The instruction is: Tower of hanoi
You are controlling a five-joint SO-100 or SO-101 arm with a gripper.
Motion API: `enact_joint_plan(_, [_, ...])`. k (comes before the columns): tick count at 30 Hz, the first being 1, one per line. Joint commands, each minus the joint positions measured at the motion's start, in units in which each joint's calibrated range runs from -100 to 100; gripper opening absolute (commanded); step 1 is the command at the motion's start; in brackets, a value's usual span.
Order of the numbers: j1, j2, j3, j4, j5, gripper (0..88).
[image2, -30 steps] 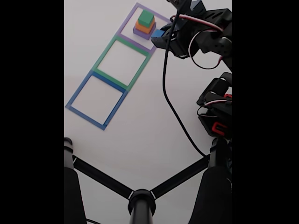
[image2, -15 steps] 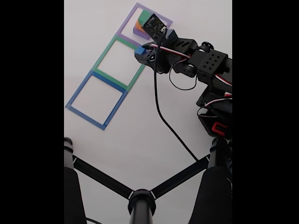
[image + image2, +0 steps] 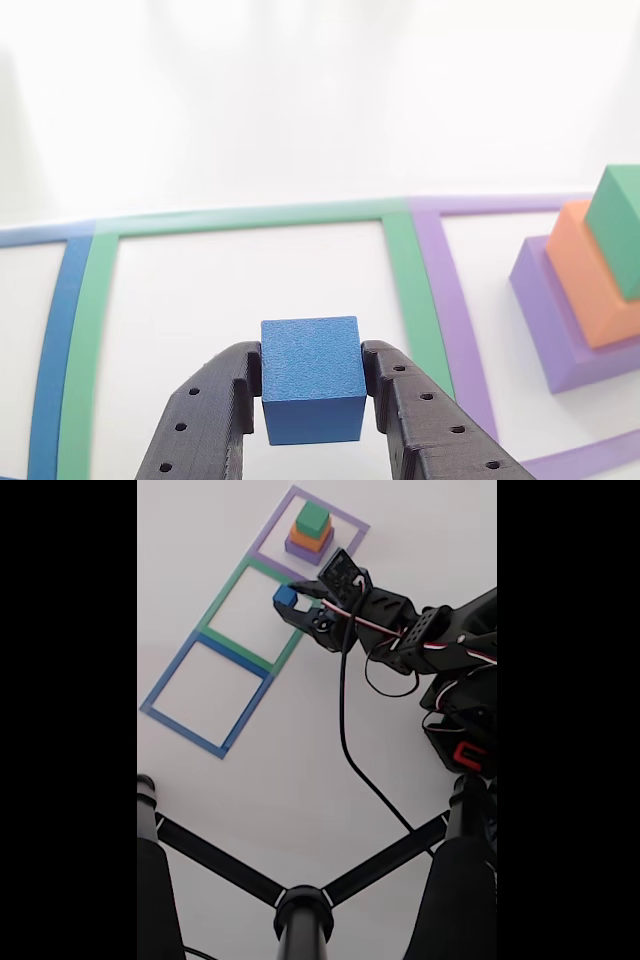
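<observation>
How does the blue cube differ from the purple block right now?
The blue cube is clamped between the gripper fingers over the green outline; the purple block sits on the table inside the purple outline. The blue cube is far smaller and bare on top; the purple block carries two blocks. Both are matte, square-edged.

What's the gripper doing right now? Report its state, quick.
Gripper: closed on the small blue cube, held over the green taped square.

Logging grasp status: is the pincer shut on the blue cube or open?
Shut on it: the pincer has both fingers pressed against the blue cube, carried over the green outline.
</observation>
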Motion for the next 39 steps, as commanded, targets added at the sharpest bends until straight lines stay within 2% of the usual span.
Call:
enact_joint_plan(1, [-0.32, 6.13, -3.99, -6.06, 0.59, 5.6])
enact_joint_plan(22, [-3.44, 20.79, -13.17, -12.69, 0.59, 6.7])
enact_joint_plan(28, [-3.06, 21.91, -12.80, -13.50, 0.59, 13.9])
enact_joint_plan(39, [-2.37, 20.55, -12.80, -14.23, 0.59, 21.6])
